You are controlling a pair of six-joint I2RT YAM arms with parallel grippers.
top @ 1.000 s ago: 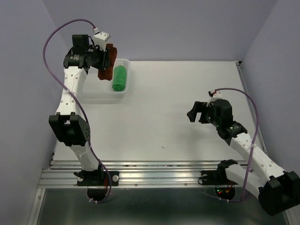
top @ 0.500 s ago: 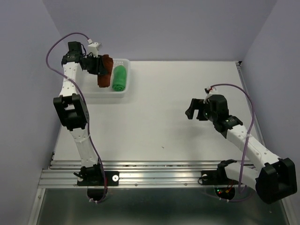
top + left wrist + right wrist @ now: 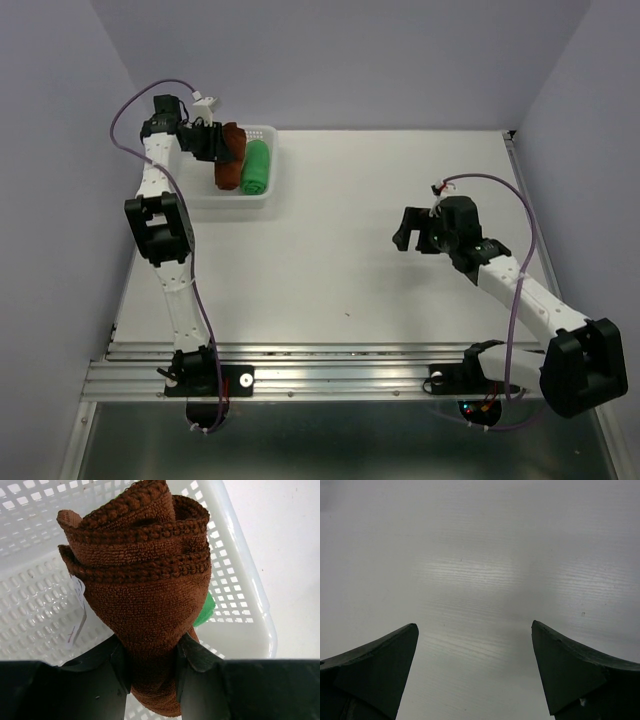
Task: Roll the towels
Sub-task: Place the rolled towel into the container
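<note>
Left claw clamped on the rust towel at the basket; right claw spread over the table.
Left gripper [image 3: 150,666]: jaws pinched tight around the middle of the rolled rust-brown towel [image 3: 145,580]. The roll is over the inside of the white perforated basket [image 3: 246,595]; whether it touches the basket floor, cannot tell. Rolled green towel [image 3: 256,167] lies in the basket, just beside the brown one, along the basket's right wall. Right gripper [image 3: 475,670]: well to the right of the basket, low over the white table [image 3: 340,260], fingers wide apart.

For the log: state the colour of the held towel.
Reddish-brown towel, clearest in left wrist view.
</note>
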